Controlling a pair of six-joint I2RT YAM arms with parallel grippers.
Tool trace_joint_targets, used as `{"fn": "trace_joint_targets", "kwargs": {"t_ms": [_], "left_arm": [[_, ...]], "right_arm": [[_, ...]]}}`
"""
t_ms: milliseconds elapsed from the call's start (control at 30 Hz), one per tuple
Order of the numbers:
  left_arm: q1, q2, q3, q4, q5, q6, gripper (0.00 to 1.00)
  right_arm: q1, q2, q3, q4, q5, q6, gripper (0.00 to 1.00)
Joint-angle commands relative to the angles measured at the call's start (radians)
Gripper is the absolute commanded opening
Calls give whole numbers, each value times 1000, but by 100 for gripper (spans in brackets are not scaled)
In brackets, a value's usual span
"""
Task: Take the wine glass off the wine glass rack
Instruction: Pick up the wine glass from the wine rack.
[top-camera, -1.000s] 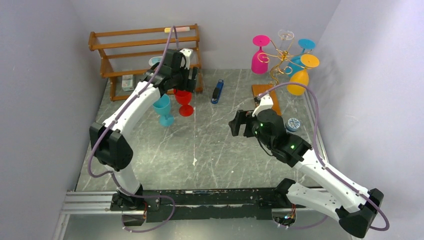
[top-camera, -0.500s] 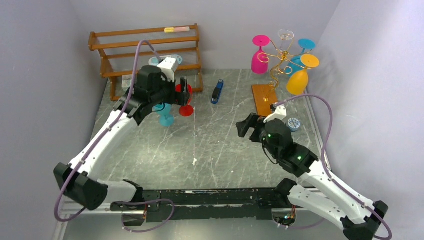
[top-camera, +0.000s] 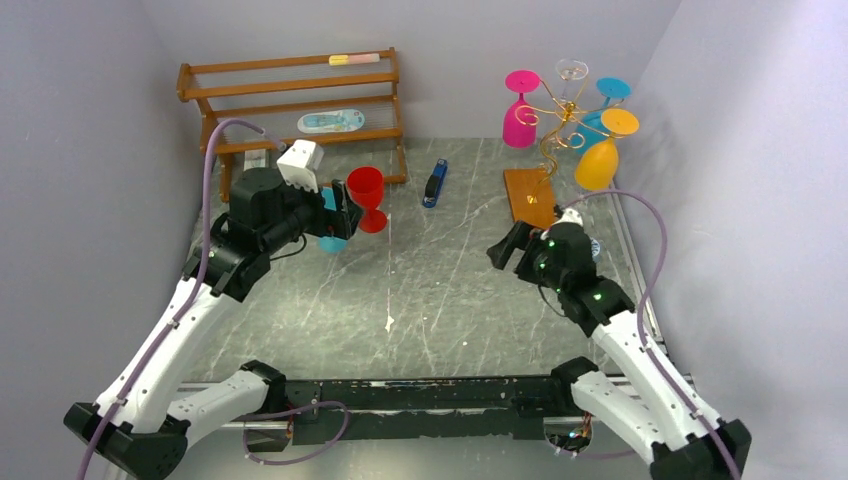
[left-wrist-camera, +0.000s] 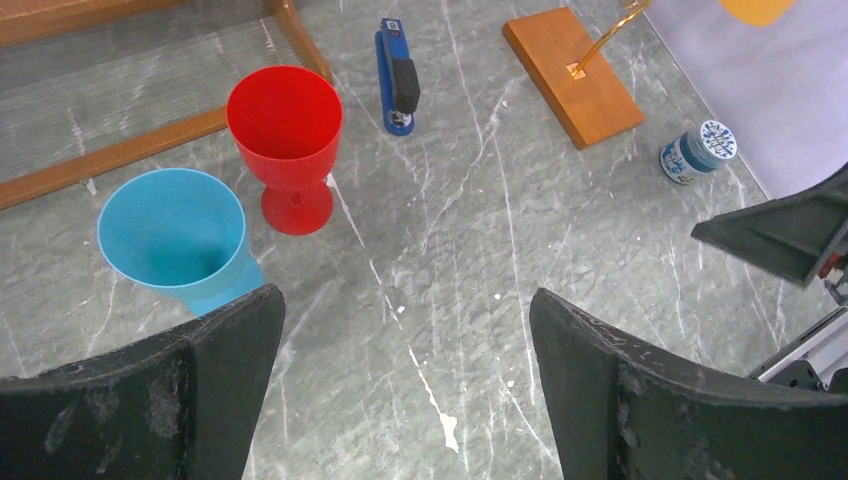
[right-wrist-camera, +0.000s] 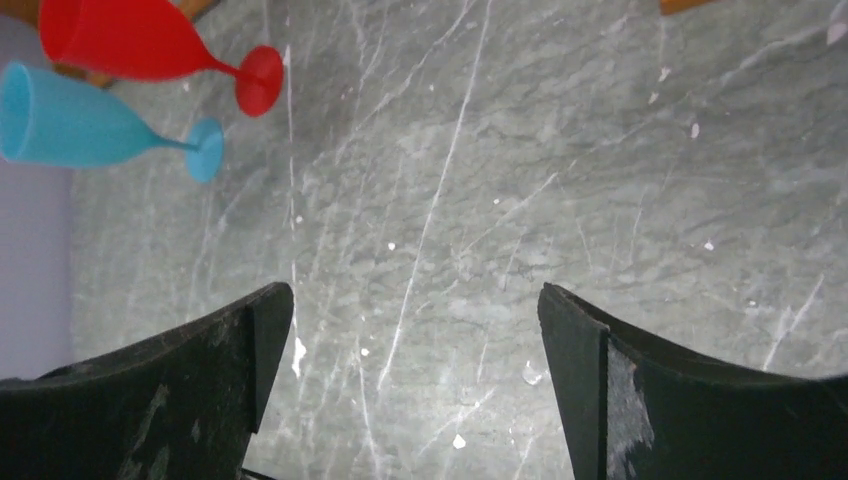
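Beyond the spread hand (left-wrist-camera: 405, 320), red glass (left-wrist-camera: 285, 140) and blue glass (left-wrist-camera: 175, 240) upright side by side

lilac walls (top-camera: 80, 150), grey marble tabletop (top-camera: 430, 290), wooden shelf (top-camera: 270, 64)

Gold wire wine glass rack (top-camera: 527, 195) w/ flat orange-brown wood base is set at rear right of the tabletop (top-camera: 440, 290). Hung on it upside down: pink glass (top-camera: 519, 110), clear glass (top-camera: 571, 71), blue glass (top-camera: 608, 95) & orange glass (top-camera: 600, 160). Red wine glass (top-camera: 366, 188) is stood upright at rear left, just beside a light-blue glass (left-wrist-camera: 172, 232).
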Motion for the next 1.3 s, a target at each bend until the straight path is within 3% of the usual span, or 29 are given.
{"fn": "trace_joint_targets", "kwargs": {"t_ms": [0,67,167,367,467,633,833,1033,1267], "left_arm": [[2,-16,-14,-16,28,-7,97],[2,-21,-25,-5,30,-1,97],[2,-23,-39,9,46,-1,97],[2,-30,-65,8,56,-13,97],[3,-30,-55,-8,59,-7,97],[2,-53,-25,-23,52,-6,97],[2,-102,-24,-36,28,-5,97],[2,-104,-11,-43,33,5,97],[2,-89,12,-72,38,8,97]], "right_arm": [[-273,-10,-9,116,-547,17,98],[-419,33,0,198,-799,80,98],[-578,99,27,174,-915,113,96],[-666,142,177,-110,-497,60,99],[-693,136,225,-107,-356,93,100],[-776,182,333,-112,-244,138,100],[-780,177,492,-115,-16,128,99],[-780,248,628,-38,-37,46,96],[-781,369,708,51,-119,21,81]]}}
